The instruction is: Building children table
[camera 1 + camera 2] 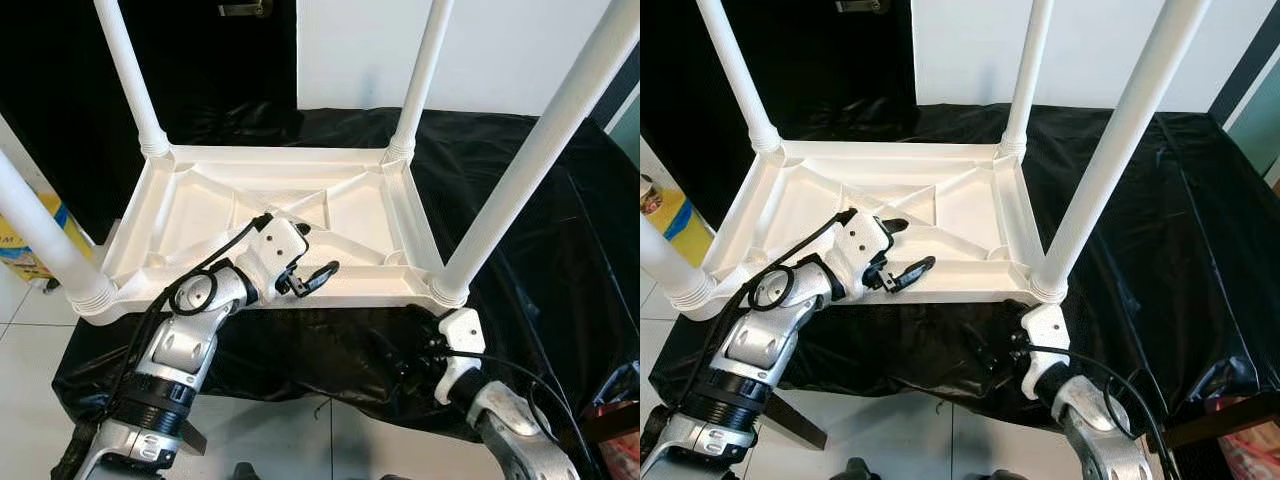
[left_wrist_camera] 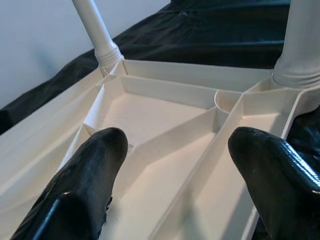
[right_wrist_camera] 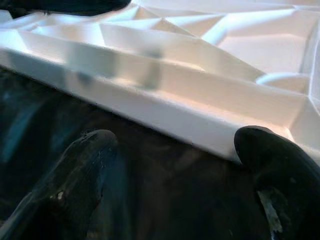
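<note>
A white plastic children's table (image 1: pixel 290 200) lies upside down on a black cloth. All its legs stand upward: far left (image 1: pixel 130 80), far right (image 1: pixel 422 70), near right (image 1: pixel 540 160) and near left (image 1: pixel 40 235). My left gripper (image 1: pixel 315 255) hovers open just above the ribbed underside near the front rim, with nothing between its fingers (image 2: pixel 95 165). My right gripper (image 3: pixel 175 170) is open and low over the cloth, just in front of the table's front rim (image 3: pixel 165 107) near the near-right corner. It holds nothing.
The black cloth (image 1: pixel 540 270) drapes a low surface and hangs over its front edge. A yellow box (image 1: pixel 25 245) stands on the tiled floor at the left. A white wall is behind. A reddish packet (image 1: pixel 615 430) lies at the lower right.
</note>
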Controlling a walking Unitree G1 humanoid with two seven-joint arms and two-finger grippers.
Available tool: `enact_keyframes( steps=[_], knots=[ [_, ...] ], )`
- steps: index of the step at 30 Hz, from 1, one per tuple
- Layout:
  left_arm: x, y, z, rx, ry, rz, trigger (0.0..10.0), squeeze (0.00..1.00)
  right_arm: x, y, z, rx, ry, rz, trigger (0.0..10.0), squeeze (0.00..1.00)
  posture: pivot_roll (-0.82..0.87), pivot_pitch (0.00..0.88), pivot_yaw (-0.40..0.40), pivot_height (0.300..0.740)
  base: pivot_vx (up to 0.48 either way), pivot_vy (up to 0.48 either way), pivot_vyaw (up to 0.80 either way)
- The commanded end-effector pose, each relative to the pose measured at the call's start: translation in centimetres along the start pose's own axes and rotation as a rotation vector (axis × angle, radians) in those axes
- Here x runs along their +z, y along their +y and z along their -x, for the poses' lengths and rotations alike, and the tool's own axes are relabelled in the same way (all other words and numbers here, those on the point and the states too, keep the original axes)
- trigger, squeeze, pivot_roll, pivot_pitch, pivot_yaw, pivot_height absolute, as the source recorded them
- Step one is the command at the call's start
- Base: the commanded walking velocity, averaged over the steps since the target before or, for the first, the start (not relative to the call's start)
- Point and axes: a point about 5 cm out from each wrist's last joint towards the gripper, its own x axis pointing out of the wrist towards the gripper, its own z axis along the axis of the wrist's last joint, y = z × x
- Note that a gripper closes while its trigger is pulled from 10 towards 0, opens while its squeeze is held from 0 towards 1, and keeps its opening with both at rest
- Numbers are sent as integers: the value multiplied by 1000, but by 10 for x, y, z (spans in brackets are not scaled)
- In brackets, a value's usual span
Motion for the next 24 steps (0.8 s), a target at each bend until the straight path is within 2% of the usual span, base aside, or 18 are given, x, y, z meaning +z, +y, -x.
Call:
enact_keyframes(
  steps=[1, 3, 5, 6, 8, 10, 15, 17, 21, 22, 24],
  knots=[
    [-2, 1, 0, -3, -2, 3, 10000, 0, 3, -6, -14, -35, -29, 3, 10000, 0, 18, 47, -45, 740, 0, 0, 0],
    [-2, 1, 1, -1, 0, 3, 10000, 0, 7, -6, -23, -54, -56, -4, 10000, 0, 23, 49, -45, 740, 0, 0, 0],
    [-2, 1, 1, -1, 0, 3, 10000, 0, 7, -6, -23, -54, -56, -4, 10000, 0, 23, 49, -45, 740, 0, 0, 0],
    [-2, 1, 2, 1, 1, 6, 10000, 0, 10, -6, -32, -84, -82, -14, 10000, 0, 31, 52, -48, 740, 0, 0, 0],
    [-3, 0, 2, 1, 2, 7, 10000, 0, 11, -5, -35, -97, -91, -20, 10000, 0, 31, 52, -48, 740, 0, 0, 0],
    [1, -1, 4, 16, -32, 57, 10000, 0, 13, -7, -41, -168, -118, -31, 10000, 0, 36, 53, -50, 740, 0, 0, 0],
    [4, -3, 5, 27, -60, 96, 10000, 0, 14, -9, -44, -230, -137, -34, 10000, 0, 39, 53, -50, 740, 0, 0, 0],
    [5, -8, 4, 27, -82, 126, 10000, 0, 15, -15, -46, -311, -161, -32, 10000, 0, 38, 55, -48, 740, 0, 0, 0],
    [6, -11, 3, 23, -87, 135, 10000, 0, 16, -19, -45, -350, -169, -29, 10000, 0, 38, 55, -48, 740, 0, 0, 0],
    [7, -16, 0, 18, -97, 152, 10000, 0, 15, -30, -41, -446, -172, -11, 10000, 0, 36, 55, -54, 740, 0, 0, 0],
    [8, -18, -1, 18, -101, 157, 10000, 0, 14, -34, -39, -471, -170, -5, 10000, 0, 36, 55, -54, 740, 0, 0, 0]
  ],
)
